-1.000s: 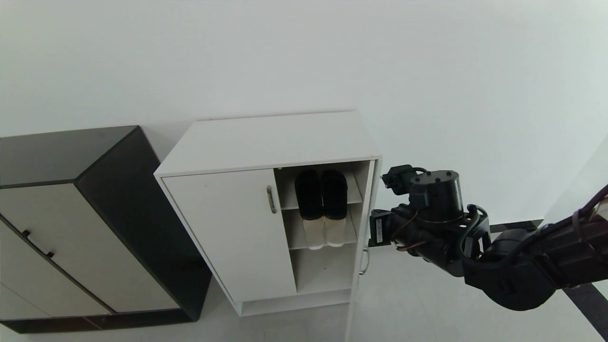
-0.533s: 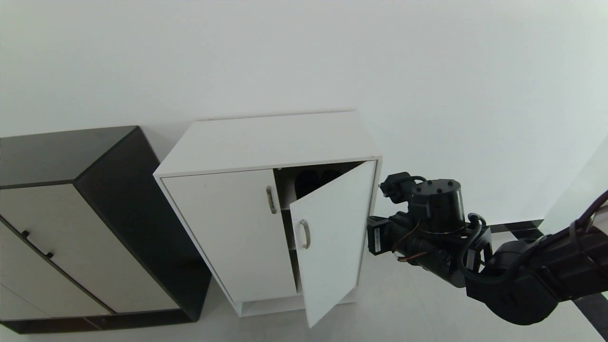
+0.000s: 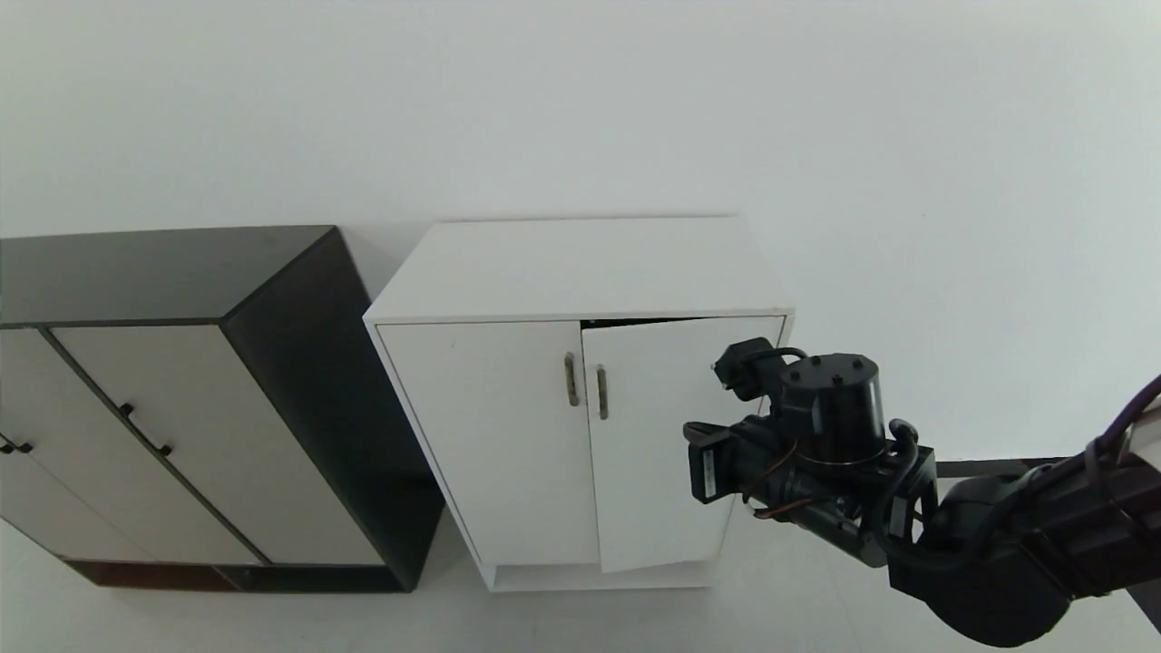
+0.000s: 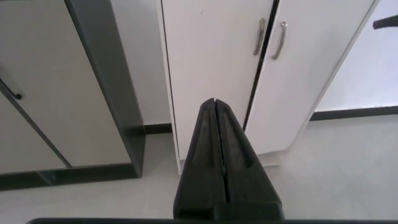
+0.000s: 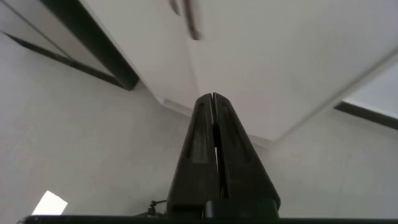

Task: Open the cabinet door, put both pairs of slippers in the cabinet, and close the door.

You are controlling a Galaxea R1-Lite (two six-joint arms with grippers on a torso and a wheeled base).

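The right-hand door [image 3: 653, 453] of the white two-door wooden cabinet [image 3: 580, 263] stands almost shut, with a thin dark gap along its top edge. No slippers can be seen outside, so they are probably behind the doors. By that reading, only pressing the door flush is left. The right pincer [image 5: 214, 98], fingers pressed together and empty, points at the door's lower part from close by; contact cannot be judged. The left pincer [image 4: 214, 102], likewise closed on nothing, hangs well back, facing the seam between the doors.
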